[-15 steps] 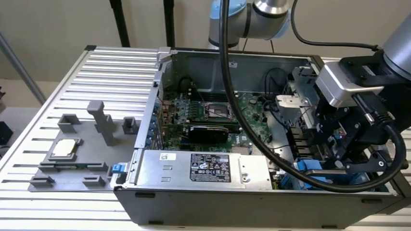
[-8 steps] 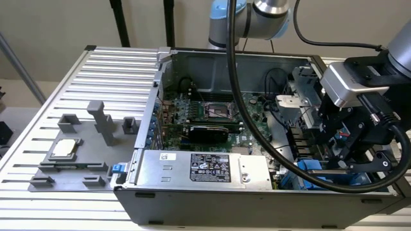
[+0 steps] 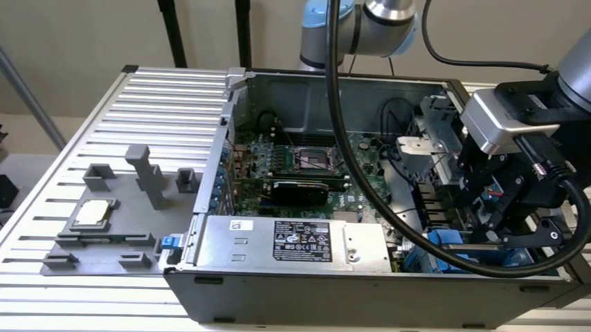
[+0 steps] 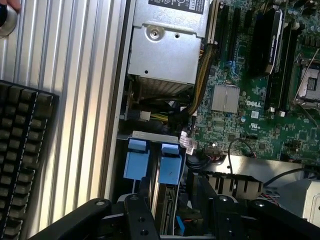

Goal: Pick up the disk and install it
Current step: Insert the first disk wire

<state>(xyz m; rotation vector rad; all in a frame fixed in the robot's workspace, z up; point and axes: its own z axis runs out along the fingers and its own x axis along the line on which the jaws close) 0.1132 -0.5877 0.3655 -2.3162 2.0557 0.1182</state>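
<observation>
The disk (image 4: 168,200) stands on edge in the blue drive cage (image 3: 459,257) at the front corner of the open computer case (image 3: 305,290), on the exterior view's right. Its blue carrier tab (image 4: 170,164) sticks out beside a second blue tab (image 4: 135,158). My gripper (image 3: 499,238) reaches down into that corner, right over the cage. In the wrist view my gripper (image 4: 177,217) straddles the disk's edge. One black finger (image 4: 137,215) sits close beside the disk, and the other finger (image 4: 222,215) stands off it with a dark gap between, so the gripper looks open.
Inside the case lie the green motherboard (image 3: 305,166) and the silver power supply (image 3: 295,242). A thick black cable (image 3: 369,187) arcs across the case. On the slatted table (image 3: 138,90), a grey fixture (image 3: 120,207) holds a small square CPU chip (image 3: 93,213). A black keyboard (image 4: 22,160) lies on the table.
</observation>
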